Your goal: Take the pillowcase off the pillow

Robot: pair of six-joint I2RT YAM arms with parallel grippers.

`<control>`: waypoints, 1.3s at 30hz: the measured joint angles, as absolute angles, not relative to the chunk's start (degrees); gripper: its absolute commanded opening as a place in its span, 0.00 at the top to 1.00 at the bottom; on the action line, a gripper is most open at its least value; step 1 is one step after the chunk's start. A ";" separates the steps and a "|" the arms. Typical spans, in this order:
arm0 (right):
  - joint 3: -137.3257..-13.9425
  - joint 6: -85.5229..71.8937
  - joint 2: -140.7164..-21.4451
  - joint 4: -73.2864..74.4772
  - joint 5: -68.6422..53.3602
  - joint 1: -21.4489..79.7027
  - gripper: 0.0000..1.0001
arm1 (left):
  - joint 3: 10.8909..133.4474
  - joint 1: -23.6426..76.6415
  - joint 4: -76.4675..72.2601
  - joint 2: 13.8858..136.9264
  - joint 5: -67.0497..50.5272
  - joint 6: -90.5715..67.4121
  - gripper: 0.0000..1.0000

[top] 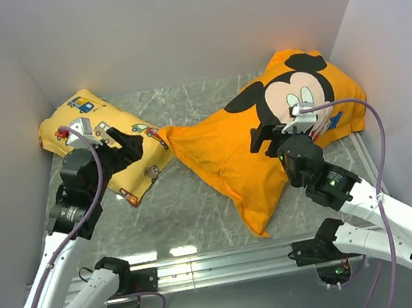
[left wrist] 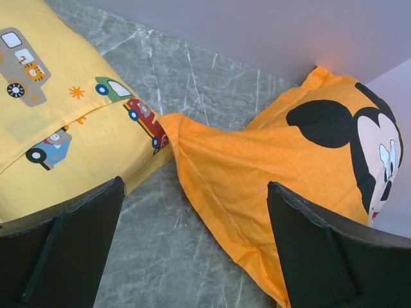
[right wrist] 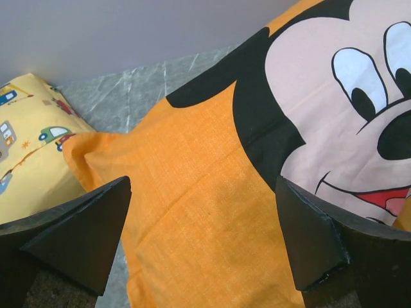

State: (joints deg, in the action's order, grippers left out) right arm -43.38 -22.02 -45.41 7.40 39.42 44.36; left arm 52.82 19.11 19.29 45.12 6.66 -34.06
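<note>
Walls (top: 169, 26): closing in the table on the left, far and right sides.

Table (top: 197, 195): showing grey marbled top in a bare wedge at the near middle, between the two cloth things, and in a second bare patch along the far wall.

Pillowcase (top: 221, 151): lying print-up across the right half of the table, Mickey face toward the far right corner. Far right end bulging plump and crowding the right wall. Left corner narrowing to a pinched point and touching the yellow cushion. Near corner tapering flat and pointing toward the rail.

Pillow: hiding under the orange cloth, none of it showing.

Yellow cushion (top: 100, 136): sitting in the far left corner, close to the left wall, vehicle print up.

Rail (top: 223, 258): running along the near edge of the table, just beyond the pillowcase's near tip.

Left gripper (top: 130, 147): hovering over the cushion's right edge, jaws spread wide, gripping nothing and touching nothing. Wrist view looking between the fingers (left wrist: 77, 244) at the pinched corner and at bare table beside it.

Right gripper (top: 266, 134): hanging over the middle of the pillowcase just beside the black ear, jaws spread wide, clasping nothing. From the wrist view, contact between fingers (right wrist: 83, 237) and cloth impossible to judge.
</note>
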 measured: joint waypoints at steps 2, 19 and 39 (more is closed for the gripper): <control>-43.38 -22.02 -45.41 7.64 39.44 44.36 0.00 | 52.82 19.11 19.29 45.12 6.63 -33.95 0.01; -44.64 -28.05 -48.05 18.94 28.05 23.24 0.00 | 49.45 41.25 11.55 56.29 9.93 -34.54 0.01; -17.52 -42.30 -43.03 -0.82 9.72 12.73 0.72 | 46.46 54.06 -7.57 84.68 30.04 -35.42 0.17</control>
State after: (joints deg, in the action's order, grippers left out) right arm -17.52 -42.30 -43.03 -0.82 9.72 12.73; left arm 46.46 54.06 -7.57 84.68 30.04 -35.42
